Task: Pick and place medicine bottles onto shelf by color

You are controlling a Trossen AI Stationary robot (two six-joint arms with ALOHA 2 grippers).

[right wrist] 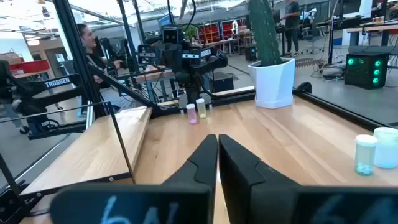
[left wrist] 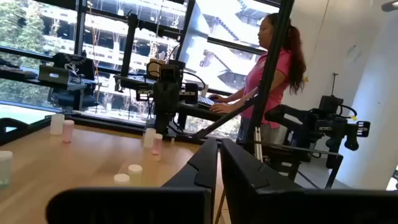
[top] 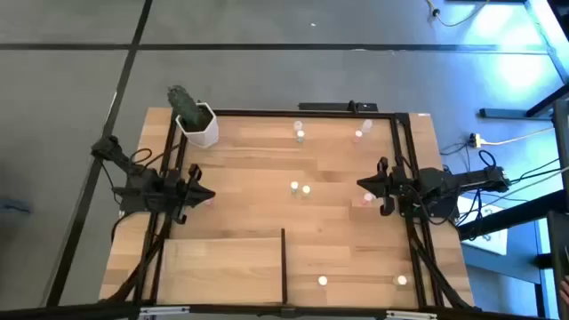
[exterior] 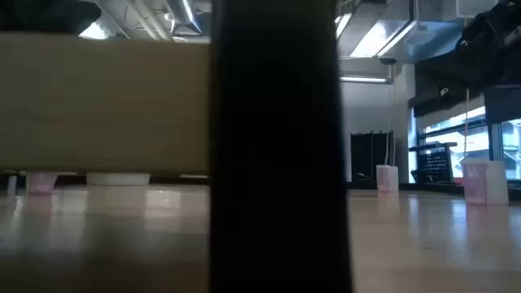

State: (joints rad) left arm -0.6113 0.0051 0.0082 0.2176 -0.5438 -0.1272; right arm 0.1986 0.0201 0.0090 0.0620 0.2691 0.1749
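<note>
Behind the worktop [top: 249,178] lies grey floor, and the wrist views open onto a glazed workshop where a person in a pink top [left wrist: 267,68] stands at a desk. Nothing of the sorting looks done yet: the shelf [top: 222,267], the paler raised panel at the near left beside a thin black divider [top: 284,262], is bare, while the medicine bottles [top: 300,188] are scattered across the rest of the worktop, a pair mid-worktop, a few near the far edge, two by the near edge right of the divider. Every bottle seems left to move. The left gripper [top: 206,195] waits at the left edge and the right gripper [top: 363,183] at the right edge, each with its fingers pressed together on nothing. The high view shows the whole layout and the cactus pot [top: 198,124]; the low view is mostly blocked by a dark upright yet shows pink bottles [exterior: 387,177] standing upright; the right wrist view reveals a bluish-tinted bottle [right wrist: 365,154] close by.
</note>
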